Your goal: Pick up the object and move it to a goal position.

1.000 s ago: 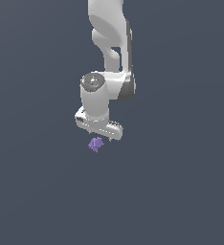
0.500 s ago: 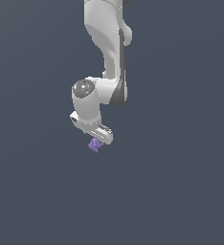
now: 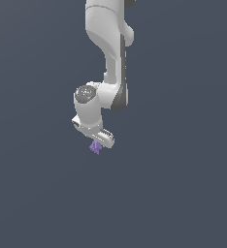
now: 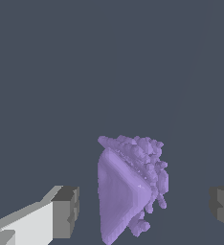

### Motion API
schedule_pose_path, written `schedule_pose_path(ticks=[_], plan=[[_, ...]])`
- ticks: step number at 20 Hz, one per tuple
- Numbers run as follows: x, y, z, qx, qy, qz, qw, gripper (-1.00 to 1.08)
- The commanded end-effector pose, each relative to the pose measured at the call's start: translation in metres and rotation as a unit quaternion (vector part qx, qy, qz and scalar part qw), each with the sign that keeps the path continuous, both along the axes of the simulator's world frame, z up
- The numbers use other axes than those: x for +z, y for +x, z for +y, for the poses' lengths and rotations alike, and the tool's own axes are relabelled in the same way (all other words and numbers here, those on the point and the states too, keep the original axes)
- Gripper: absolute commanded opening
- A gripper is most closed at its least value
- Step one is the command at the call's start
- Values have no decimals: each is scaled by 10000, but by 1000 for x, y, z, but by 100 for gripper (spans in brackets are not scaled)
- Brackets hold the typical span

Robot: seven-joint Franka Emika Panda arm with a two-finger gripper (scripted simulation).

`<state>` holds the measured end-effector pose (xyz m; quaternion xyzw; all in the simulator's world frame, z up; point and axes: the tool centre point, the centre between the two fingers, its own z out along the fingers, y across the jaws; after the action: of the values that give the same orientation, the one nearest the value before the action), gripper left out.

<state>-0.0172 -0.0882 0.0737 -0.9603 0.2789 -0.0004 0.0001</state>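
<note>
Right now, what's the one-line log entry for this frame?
phase: pre-grasp | gripper: open, fingers either side of lump, not touching | lump: purple, jagged, directly under gripper, between fingers | goal: not visible

Exterior view: purple object was partly hidden under the gripper; fingers too small to resolve. Wrist view: object and both fingers cut by frame edge.

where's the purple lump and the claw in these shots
purple lump (image 4: 126,189): wrist view, on its smooth flat face
purple lump (image 3: 95,147): exterior view, on its middle, just under the claw
claw (image 4: 142,210): wrist view, midway between its two fingertips
</note>
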Motion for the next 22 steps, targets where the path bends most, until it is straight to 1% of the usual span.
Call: schedule_pose_path(ticks=[1, 5, 9, 10, 22], plan=[[-14, -1, 0, -10, 0, 6, 10000, 100], [-30, -1, 0, -22, 0, 5, 10000, 100], [-34, 0, 0, -22, 0, 5, 10000, 100], [-34, 0, 0, -22, 0, 5, 10000, -100], [-32, 1, -2, -17, 2, -5, 10000, -100]])
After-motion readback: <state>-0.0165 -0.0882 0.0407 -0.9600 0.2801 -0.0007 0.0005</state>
